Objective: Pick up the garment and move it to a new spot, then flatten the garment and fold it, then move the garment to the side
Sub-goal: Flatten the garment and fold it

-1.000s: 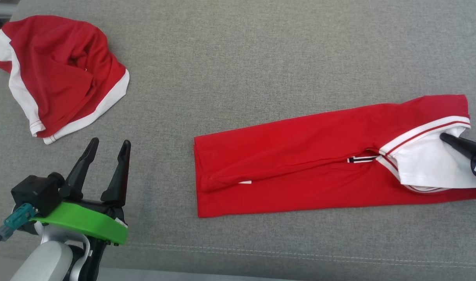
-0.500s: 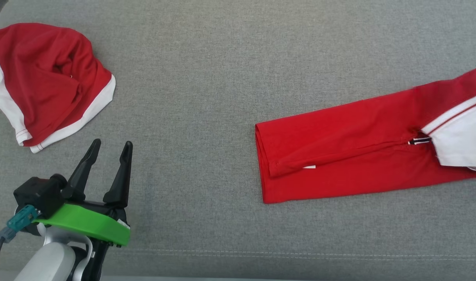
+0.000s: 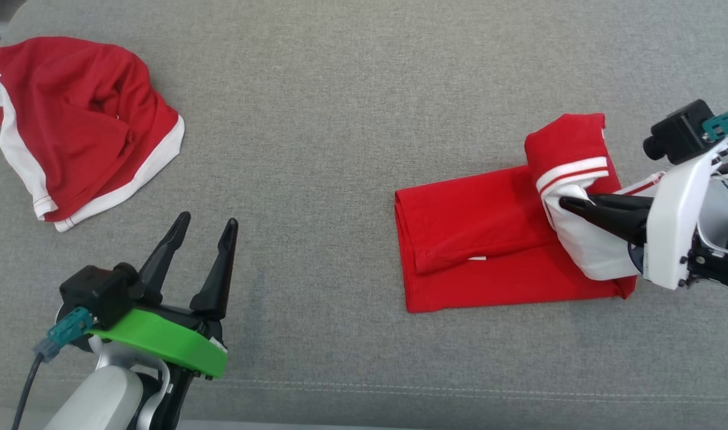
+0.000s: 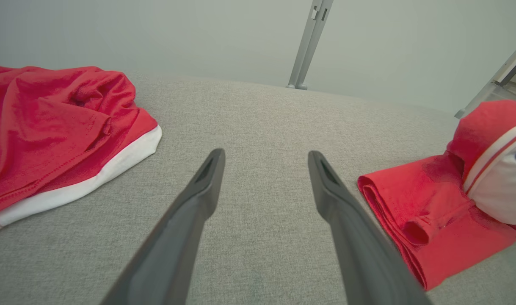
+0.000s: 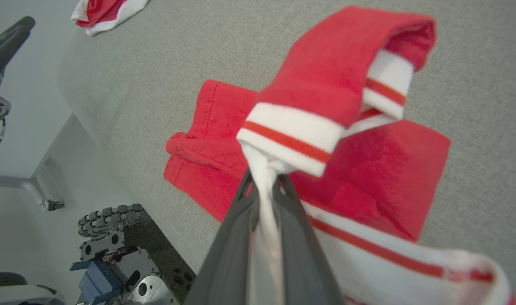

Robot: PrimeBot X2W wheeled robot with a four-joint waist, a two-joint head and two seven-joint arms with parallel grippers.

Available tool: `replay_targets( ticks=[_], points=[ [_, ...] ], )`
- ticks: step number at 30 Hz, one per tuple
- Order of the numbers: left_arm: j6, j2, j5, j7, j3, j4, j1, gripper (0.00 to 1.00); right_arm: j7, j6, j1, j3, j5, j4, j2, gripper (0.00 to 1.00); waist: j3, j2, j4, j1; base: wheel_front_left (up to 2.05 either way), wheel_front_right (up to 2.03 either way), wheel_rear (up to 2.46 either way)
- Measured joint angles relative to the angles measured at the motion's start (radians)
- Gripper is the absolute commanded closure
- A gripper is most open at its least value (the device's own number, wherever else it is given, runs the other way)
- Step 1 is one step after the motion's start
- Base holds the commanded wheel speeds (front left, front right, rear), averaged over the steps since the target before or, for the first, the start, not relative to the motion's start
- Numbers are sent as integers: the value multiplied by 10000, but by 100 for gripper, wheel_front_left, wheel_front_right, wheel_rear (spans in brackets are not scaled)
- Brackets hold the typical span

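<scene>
The right tool [image 3: 570, 204] in the head view reaches in from the right edge, its two dark fingers pinched narrow on the white, red-striped end of the garment [image 3: 471, 239]. It holds that end up, bent back over the red part. The rest of the garment lies flat on the grey desk [image 3: 340, 119], right of centre, folded into a band with its closed edge toward the left. The left tool [image 3: 208, 218] hangs at the lower left with its fingers spread wide, holding nothing, well apart from the garment. A heap [image 3: 83, 119] of red cloth with white trim lies crumpled near the upper left corner of the desk. In the left wrist view the left tool [image 4: 266, 156] has its fingers wide apart above bare desk [image 4: 258, 118]. The heap [image 4: 50, 127] sits at the left and the garment [image 4: 431, 203] at the right, its red fold on the desk and its white end raised. In the right wrist view the right tool [image 5: 266, 178] grips a twisted strip of white cloth between its fingers. Past the fingertips the garment [image 5: 334, 72] arches over as a striped band and a red flap, while its flat red part rests on the desk [image 5: 156, 63] near the edge. The heap [image 5: 109, 12] shows small at the top left. A dark finger of the left tool [image 5: 8, 36] shows at the left edge, and the robot's base [image 5: 114, 237] stands below the desk edge.
</scene>
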Motion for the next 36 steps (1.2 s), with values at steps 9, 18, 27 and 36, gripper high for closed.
replay_targets(
  ticks=[9,18,27,36],
  points=[
    [-196,-221,153,159,-253,291,-384,0,44,-869,-275,562,-732,6,1421,100,112,0,491,0,0,0,0],
    [-194,-274,153,144,-88,497,-393,0,140,-1229,-332,1081,-1197,334,2395,100,-17,0,815,0,0,0,0],
    [-194,-399,151,65,-8,604,-393,0,75,-1381,-478,1229,-1319,566,3321,0,-94,0,887,0,0,0,0],
    [-194,-313,125,54,360,715,-374,0,-815,-1218,-721,767,-1068,276,4410,0,-277,0,606,0,0,0,0]
  ],
)
